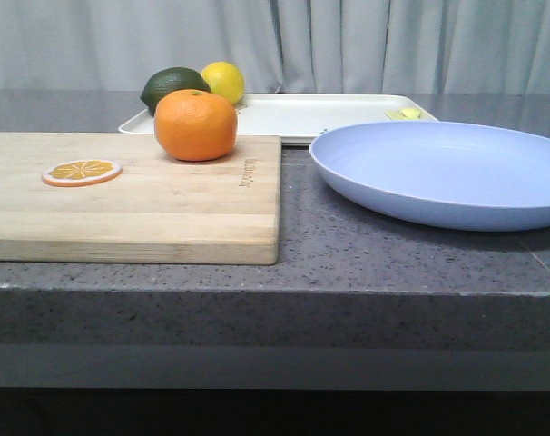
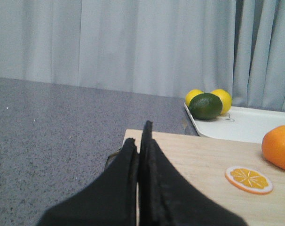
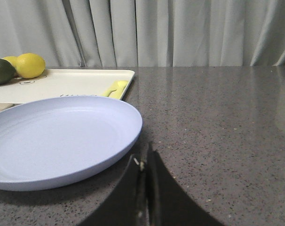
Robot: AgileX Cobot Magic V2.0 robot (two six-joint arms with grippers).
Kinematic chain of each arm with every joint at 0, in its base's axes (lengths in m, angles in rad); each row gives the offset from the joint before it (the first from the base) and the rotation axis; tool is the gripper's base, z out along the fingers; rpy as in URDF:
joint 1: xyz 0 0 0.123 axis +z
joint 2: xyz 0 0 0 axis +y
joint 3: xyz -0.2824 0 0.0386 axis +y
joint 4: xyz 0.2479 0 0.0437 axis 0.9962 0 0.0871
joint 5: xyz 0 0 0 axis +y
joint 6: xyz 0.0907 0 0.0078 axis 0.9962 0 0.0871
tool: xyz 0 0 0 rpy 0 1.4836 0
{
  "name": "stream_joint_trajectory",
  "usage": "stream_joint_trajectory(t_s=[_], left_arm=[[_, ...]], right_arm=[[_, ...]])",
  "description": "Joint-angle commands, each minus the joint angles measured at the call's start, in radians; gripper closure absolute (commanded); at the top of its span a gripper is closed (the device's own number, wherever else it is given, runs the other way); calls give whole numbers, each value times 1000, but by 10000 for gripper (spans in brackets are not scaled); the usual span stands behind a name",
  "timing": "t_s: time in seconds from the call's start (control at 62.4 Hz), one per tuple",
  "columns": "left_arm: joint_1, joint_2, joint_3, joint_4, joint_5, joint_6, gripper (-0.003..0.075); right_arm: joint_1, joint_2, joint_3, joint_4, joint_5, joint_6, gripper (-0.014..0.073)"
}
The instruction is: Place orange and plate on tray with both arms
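Sat on the grey table (image 1: pixel 393 263): wooden board (image 1: pixel 130 195) with a flat orange slice (image 1: pixel 82 172) on top. Lay further back, side by side: dark green lime (image 1: pixel 171 86) and yellow lemon (image 1: pixel 223 81). Hung behind: pale curtain (image 1: pixel 366 41).

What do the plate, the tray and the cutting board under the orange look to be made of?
The plate looks like matte plastic or melamine: uniform lavender-blue with no gloss. The tray seems to be smooth cream plastic or enamel; its low rim shows a soft sheen. The cutting board is plainly wood, with visible grain and glued strips. The orange has dimpled skin; real or replica is unclear.
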Motion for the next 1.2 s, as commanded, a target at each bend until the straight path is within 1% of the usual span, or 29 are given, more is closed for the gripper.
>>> stream_joint_trajectory(t_s=[0.0, 0.064, 0.144, 0.305, 0.401, 0.481, 0.626, 0.722, 0.786, 0.882, 1.043, 1.187], left_arm=[[-1, -18, 13, -6, -137, 0, 740], [-1, -18, -28, -6, -147, 0, 740], [-1, -14, -114, -6, -93, 0, 740], [-1, -10, -335, -6, 116, 0, 740], [-1, 21, -455, -6, 240, 0, 740], [-1, 83, -560, -1, 340, 0, 740], [-1, 216, -690, -1, 509, 0, 740], [-1, 292, -727, -1, 592, 0, 740], [-1, 340, -729, -7, 625, 0, 740], [-1, 382, -729, -25, 681, 0, 740], [-1, 444, -729, -34, 666, 0, 740], [-1, 482, -729, -34, 666, 0, 739]], right_arm=[[-4, -18, -33, 7, -81, -2, 661], [-4, -18, -62, 7, -66, -2, 661], [-4, -18, -124, 7, -21, -2, 661], [-4, -8, -291, 6, 173, -2, 661], [-4, 32, -404, 6, 288, -3, 661], [-4, 92, -490, 6, 389, -3, 661], [-4, 232, -645, 6, 558, -3, 661], [-4, 325, -718, 6, 684, -3, 661], [-4, 384, -744, 6, 730, -3, 661], [-4, 451, -746, 6, 722, -3, 661], [-4, 539, -745, 6, 731, -3, 661], [-4, 585, -745, -29, 733, -9, 652]])
